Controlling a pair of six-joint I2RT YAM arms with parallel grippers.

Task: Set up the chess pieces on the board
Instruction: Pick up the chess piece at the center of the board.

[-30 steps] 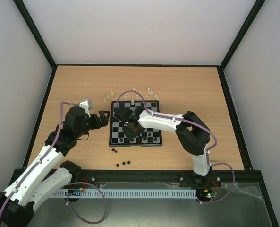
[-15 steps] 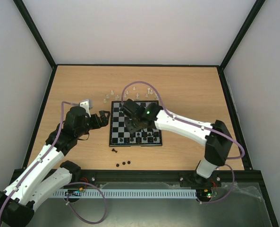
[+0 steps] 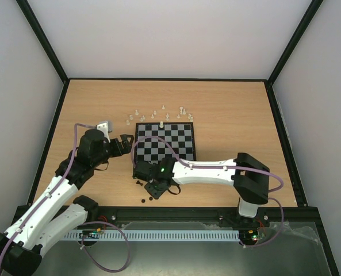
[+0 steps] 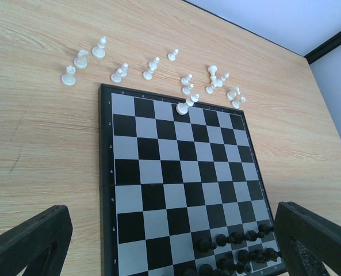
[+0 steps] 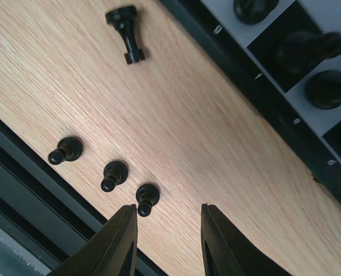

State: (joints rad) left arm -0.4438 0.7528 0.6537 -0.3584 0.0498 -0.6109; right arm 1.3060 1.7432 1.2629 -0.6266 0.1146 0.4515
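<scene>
The flat black-and-silver checked chessboard [image 3: 179, 144] carries small black figurines [image 4: 233, 253] on its near rows and one cream piece [image 4: 182, 107] on its far row. The other cream pieces [image 4: 148, 73] stand on the wooden table [image 3: 239, 109] just beyond the far edge. Off the near-left corner stand three black pawns [image 5: 114, 174], with one toppled black piece [image 5: 126, 34]. The right gripper [image 5: 164, 241] reaches low over these with its fingers apart, one pawn just beside a finger. The left gripper [image 3: 126, 142] hovers left of the board, spread wide.

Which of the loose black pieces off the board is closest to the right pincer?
The end pawn of the row of three, right beside the right pincer. The other two pawns and the lone piece sit farther off.
</scene>
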